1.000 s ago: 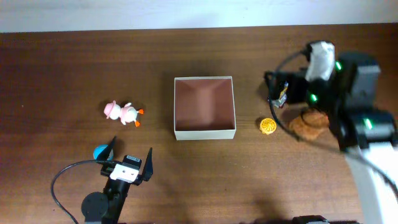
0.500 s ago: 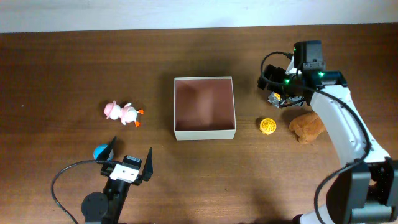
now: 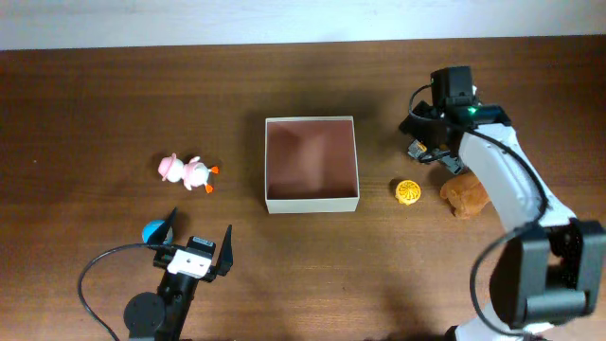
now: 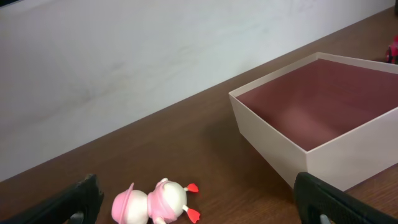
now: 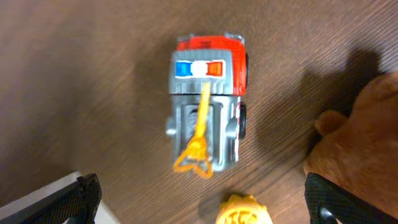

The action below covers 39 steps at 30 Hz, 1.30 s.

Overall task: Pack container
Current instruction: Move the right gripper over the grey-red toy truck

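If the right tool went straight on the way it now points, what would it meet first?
The right tool would most likely meet the red and grey toy truck, centred between its open fingers; the gap is unclear.

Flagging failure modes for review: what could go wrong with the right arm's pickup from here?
The open right end effector hangs over the toy truck, with the stuffed animal close beside; descending could snag it. The yellow ball sits by the truck's hook end and could be knocked rolling.

A dark brown wooden table (image 3: 114,95) meets a plain white wall (image 4: 124,56) behind it.
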Each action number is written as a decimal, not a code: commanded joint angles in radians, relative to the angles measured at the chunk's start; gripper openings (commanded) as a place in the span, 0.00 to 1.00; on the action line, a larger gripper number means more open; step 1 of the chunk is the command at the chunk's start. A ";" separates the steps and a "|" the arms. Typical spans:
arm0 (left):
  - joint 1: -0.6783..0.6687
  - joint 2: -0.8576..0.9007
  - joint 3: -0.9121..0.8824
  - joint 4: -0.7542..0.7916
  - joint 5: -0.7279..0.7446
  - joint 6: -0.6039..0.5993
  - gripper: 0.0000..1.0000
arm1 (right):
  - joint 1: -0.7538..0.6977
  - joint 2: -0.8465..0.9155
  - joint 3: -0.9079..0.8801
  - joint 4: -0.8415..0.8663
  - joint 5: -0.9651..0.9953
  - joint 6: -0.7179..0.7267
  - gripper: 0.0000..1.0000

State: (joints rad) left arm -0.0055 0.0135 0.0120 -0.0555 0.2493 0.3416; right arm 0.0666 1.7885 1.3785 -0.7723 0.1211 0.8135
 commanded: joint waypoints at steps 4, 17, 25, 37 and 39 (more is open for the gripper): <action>0.000 -0.008 -0.003 -0.006 -0.007 0.005 1.00 | -0.002 0.114 0.016 0.071 0.010 -0.060 0.99; 0.000 -0.008 -0.003 -0.006 -0.007 0.005 1.00 | -0.013 0.143 0.016 0.143 0.067 -0.207 0.99; 0.000 -0.008 -0.003 -0.006 -0.007 0.004 1.00 | -0.043 0.204 0.016 0.151 0.017 -0.203 1.00; 0.000 -0.008 -0.003 -0.006 -0.007 0.004 1.00 | -0.047 0.219 0.016 0.164 -0.013 -0.259 0.73; 0.000 -0.008 -0.003 -0.006 -0.007 0.005 1.00 | -0.047 0.219 0.016 0.163 -0.013 -0.300 0.70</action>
State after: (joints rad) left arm -0.0055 0.0135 0.0120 -0.0559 0.2493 0.3416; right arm 0.0200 2.0003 1.3785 -0.6113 0.1112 0.5709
